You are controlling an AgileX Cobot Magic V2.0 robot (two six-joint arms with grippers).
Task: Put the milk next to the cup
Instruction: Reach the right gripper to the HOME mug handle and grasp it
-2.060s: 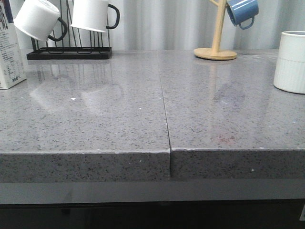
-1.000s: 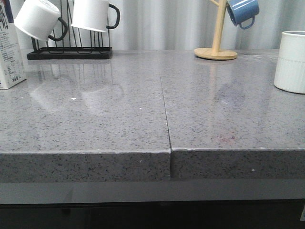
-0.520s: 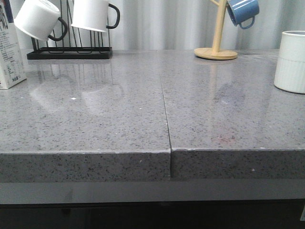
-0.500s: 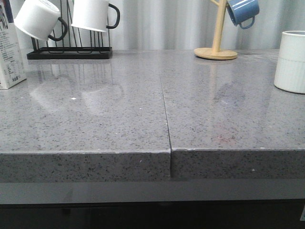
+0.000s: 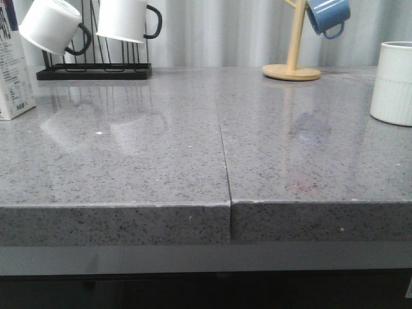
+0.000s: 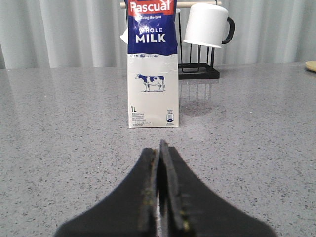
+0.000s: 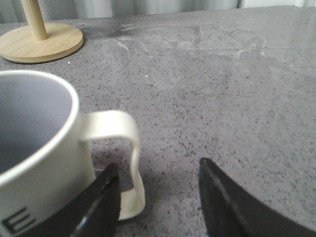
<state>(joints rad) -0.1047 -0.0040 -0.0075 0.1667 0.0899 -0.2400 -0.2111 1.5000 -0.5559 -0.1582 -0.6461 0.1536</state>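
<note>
Grey speckled stone countertop [image 5: 161,148], made of two slabs meeting at a seam. The tall white-and-dark-blue "WHOLE MILK" carton [image 6: 152,64] stands upright at the far left of the counter [image 5: 13,67], just beside a black wire mug rack [image 5: 93,67] carrying plain white mugs with black handles [image 5: 125,19]. The large white ribbed mug [image 5: 393,84] stands at the far right — well apart from the carton, nearly the whole counter between them. A wooden mug tree [image 5: 293,58] with a small blue mug [image 5: 327,16] stands at the back right.

Left gripper [image 6: 159,153]: black fingers pressed together with nothing between them, pointing at the carton but short of it. Right gripper [image 7: 158,185]: fingers about half open, empty — the ribbed mug's white handle [image 7: 126,158] sits just in front of the gap, near one finger; contact cannot be told.
</note>
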